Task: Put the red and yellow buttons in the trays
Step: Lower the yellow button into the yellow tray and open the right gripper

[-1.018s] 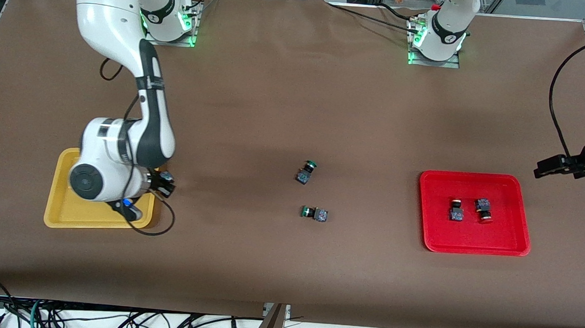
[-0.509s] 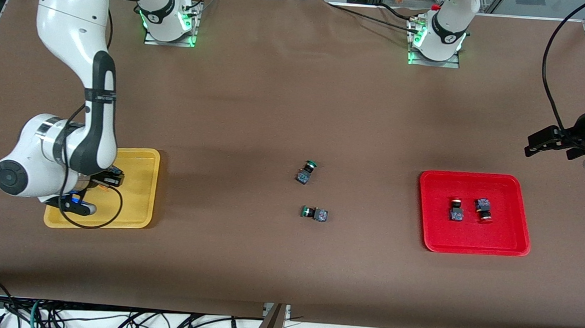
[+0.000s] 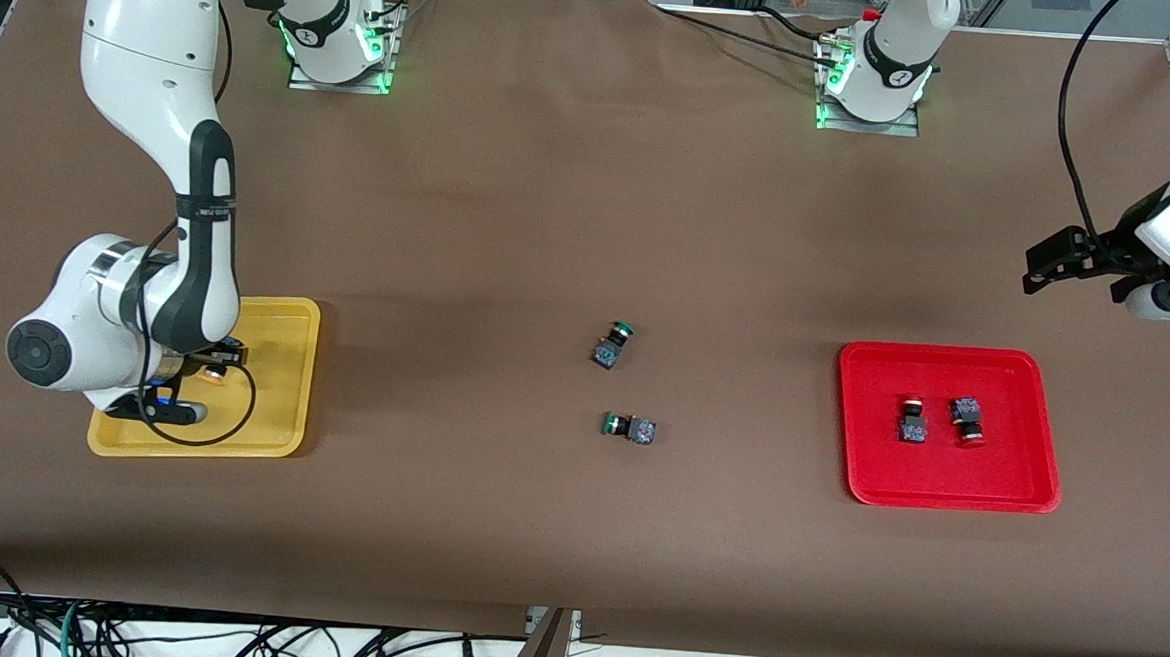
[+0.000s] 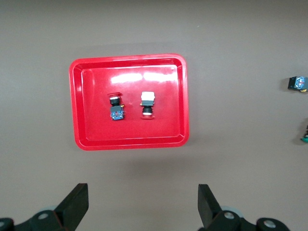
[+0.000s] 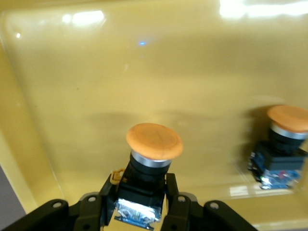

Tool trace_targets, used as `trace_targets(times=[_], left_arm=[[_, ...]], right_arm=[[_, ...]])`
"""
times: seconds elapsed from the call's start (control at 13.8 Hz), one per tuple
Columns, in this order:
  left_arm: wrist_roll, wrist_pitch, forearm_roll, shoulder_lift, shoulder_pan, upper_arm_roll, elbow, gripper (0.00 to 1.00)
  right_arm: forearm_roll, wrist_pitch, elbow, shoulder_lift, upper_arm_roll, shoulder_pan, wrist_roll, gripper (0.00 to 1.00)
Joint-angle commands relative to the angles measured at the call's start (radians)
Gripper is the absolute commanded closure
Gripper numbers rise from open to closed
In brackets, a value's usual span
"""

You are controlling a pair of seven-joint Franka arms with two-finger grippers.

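My right gripper (image 3: 214, 367) is low over the yellow tray (image 3: 281, 393), shut on a yellow-capped button (image 5: 153, 159) by its dark body, cap pointing away from the wrist. The right wrist view shows a second yellow button (image 5: 281, 144) lying in the tray beside it; the arm hides it in the front view. The red tray (image 3: 937, 499) holds two red-capped buttons (image 3: 911, 420) (image 3: 967, 421), also seen in the left wrist view (image 4: 116, 107) (image 4: 147, 105). My left gripper (image 3: 1044, 262) is open and empty, up in the air just off the red tray's (image 4: 129, 144) rim.
Two green-capped buttons (image 3: 612, 345) (image 3: 628, 428) lie on the brown table mid-way between the trays; they show at the edge of the left wrist view (image 4: 298, 83). Cables trail from both wrists.
My right gripper carried the yellow button from the yellow tray's inner edge to over its middle. My left gripper rose and drew away from the red tray.
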Motion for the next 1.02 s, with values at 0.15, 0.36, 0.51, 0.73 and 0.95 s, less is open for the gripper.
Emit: trace_targets(times=[0.15,0.36,0.51,0.73,0.95], left_arm=[[0.003,-0.019,-0.032,-0.034,-0.052,0.054,-0.009,0.00],[0.015,-0.032,-0.032,-0.045,-0.035,0.052,-0.011,0.00],[0.020,-0.033,-0.032,-0.046,-0.032,0.052,-0.012,0.00],[0.020,-0.047,-0.032,-0.046,-0.033,0.044,-0.011,0.00],[0.020,-0.055,-0.034,-0.045,-0.032,0.043,-0.015,0.00]], right_arm=[[0.016,0.055,-0.053,-0.001,0.028,0.004,-0.059,0.87],[0.019,0.100,-0.076,-0.001,0.051,-0.014,-0.091,0.86],[0.019,0.100,-0.072,-0.003,0.078,-0.044,-0.091,0.65],[0.016,0.085,-0.044,-0.013,0.075,-0.042,-0.090,0.00],[0.010,0.033,0.006,-0.045,0.052,-0.044,-0.091,0.00]])
